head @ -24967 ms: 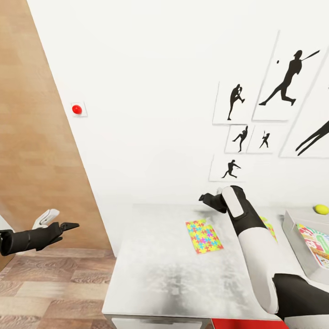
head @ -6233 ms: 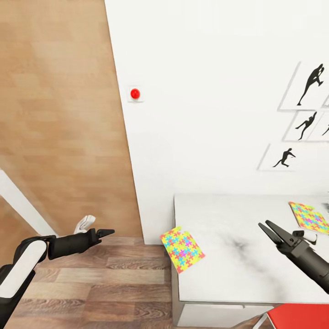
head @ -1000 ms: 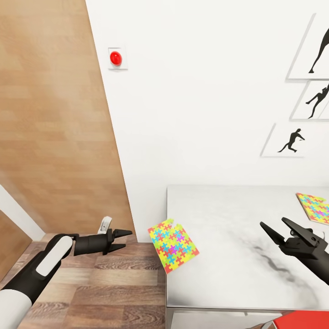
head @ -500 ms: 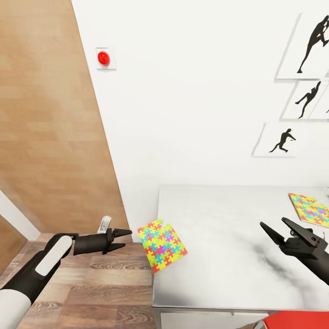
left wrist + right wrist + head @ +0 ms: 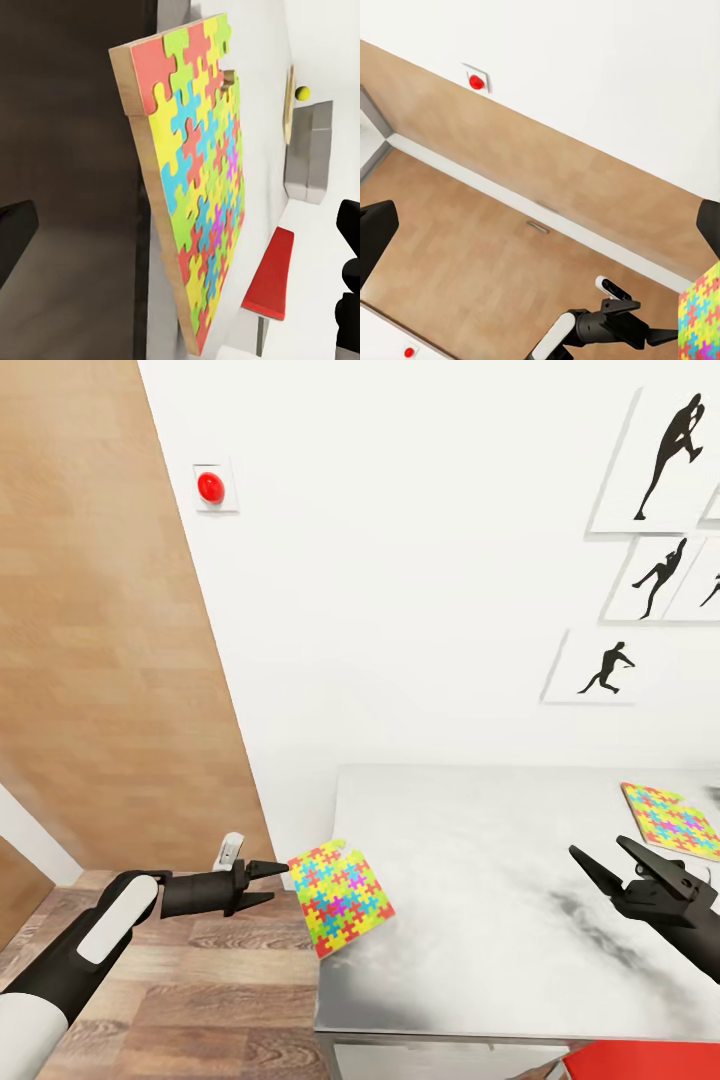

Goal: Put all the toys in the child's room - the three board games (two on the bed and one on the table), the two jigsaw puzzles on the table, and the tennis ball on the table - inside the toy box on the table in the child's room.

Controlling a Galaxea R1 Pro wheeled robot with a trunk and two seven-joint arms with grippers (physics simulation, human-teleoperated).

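One jigsaw puzzle (image 5: 340,895) lies tilted over the left edge of the table (image 5: 480,950), partly hanging past it. My left gripper (image 5: 268,884) is open beside the table, its tips just short of that puzzle's near corner. In the left wrist view the puzzle (image 5: 195,187) looms close ahead between the spread fingers. The other jigsaw puzzle (image 5: 670,820) lies flat at the table's far right. My right gripper (image 5: 612,860) hangs open over the tabletop, holding nothing. Far along the table I see the grey toy box (image 5: 311,150) and the tennis ball (image 5: 302,93).
A white wall with black silhouette pictures (image 5: 600,665) and a red button (image 5: 210,486) stands behind the table. Wooden floor (image 5: 200,1000) lies on the left below my left arm. A red seat (image 5: 274,274) sits by the table's front edge.
The camera has moved, so the table and puzzle have slid left in the picture, bringing the overhanging puzzle up to my left gripper's tips. Both arms keep their pose and both grippers stay open.
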